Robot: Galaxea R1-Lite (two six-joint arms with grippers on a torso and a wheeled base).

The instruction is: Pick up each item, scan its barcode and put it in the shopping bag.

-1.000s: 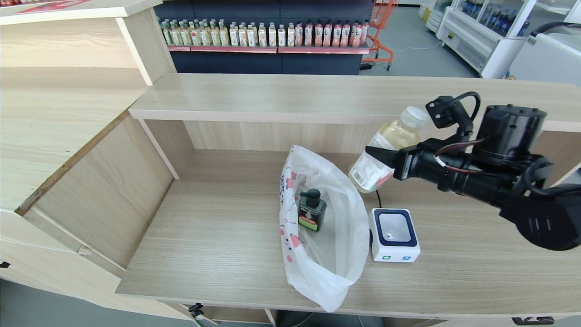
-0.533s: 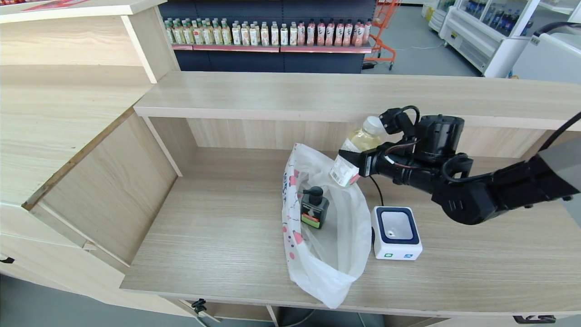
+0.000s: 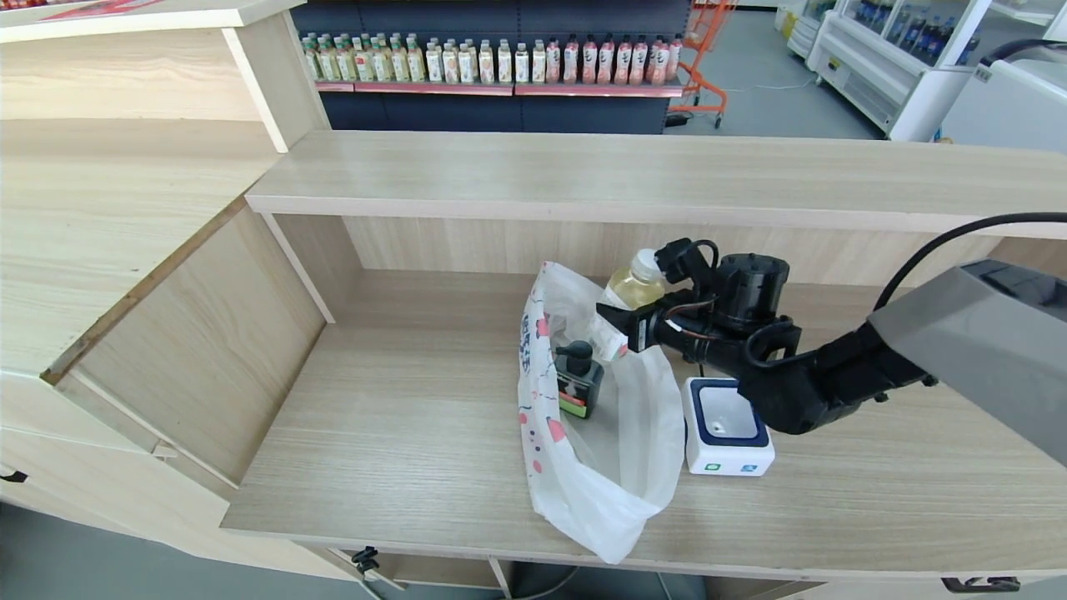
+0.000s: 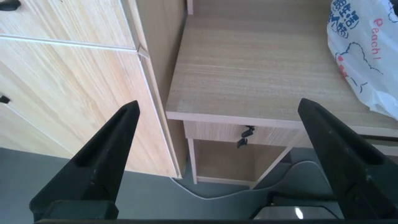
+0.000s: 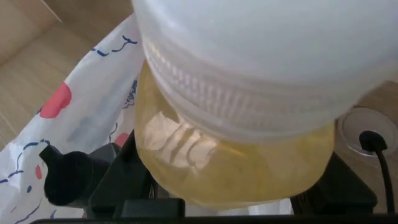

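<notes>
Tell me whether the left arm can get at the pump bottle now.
Probably not: the right gripper holds the drink bottle over the shopping bag, crowding the pump bottle; the left gripper sits off the counter.

You have blue lettering on the white shopping bag (image 4: 364,56), set among its cloud drawings. The drink bottle (image 3: 631,292) carries a white label and the pump bottle (image 3: 577,387) a red-and-green one; neither label's print can be read.
</notes>
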